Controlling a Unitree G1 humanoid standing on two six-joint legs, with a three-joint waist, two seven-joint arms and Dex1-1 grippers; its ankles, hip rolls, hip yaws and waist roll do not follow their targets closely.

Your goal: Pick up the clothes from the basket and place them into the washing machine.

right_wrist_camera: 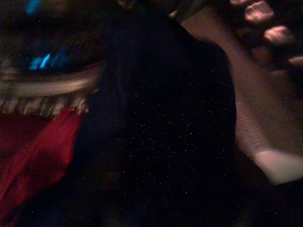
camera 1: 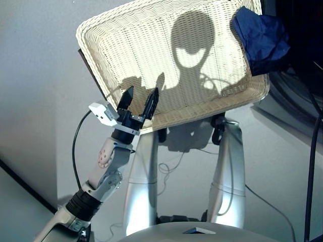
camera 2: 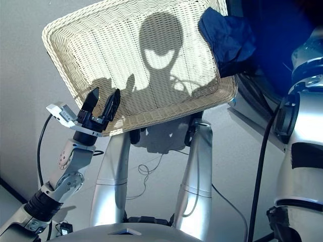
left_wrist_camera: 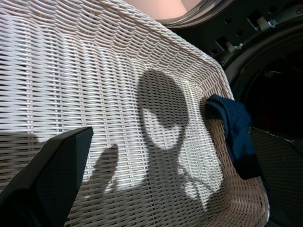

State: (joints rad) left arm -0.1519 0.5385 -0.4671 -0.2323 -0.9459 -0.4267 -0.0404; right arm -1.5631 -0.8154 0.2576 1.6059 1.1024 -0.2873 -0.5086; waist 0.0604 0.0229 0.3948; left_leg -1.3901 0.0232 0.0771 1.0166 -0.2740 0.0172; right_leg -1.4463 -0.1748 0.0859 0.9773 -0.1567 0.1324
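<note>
— Head views first: what shows?
— Basket [camera 1: 151, 45], cream wicker, with the navy garment [camera 1: 262, 38] draped over its far right corner. Left gripper [camera 1: 139, 102] hovers at the near rim, fingers spread, holding nothing. The right gripper is cut off.

— Left wrist?
— One finger [left_wrist_camera: 52, 175] over bare weave; the washing machine [left_wrist_camera: 265, 75] just behind the navy piece.

— Right wrist?
— Murky. Red cloth [right_wrist_camera: 33, 156] beside dark fabric; can't tell how that claw stands.
</note>
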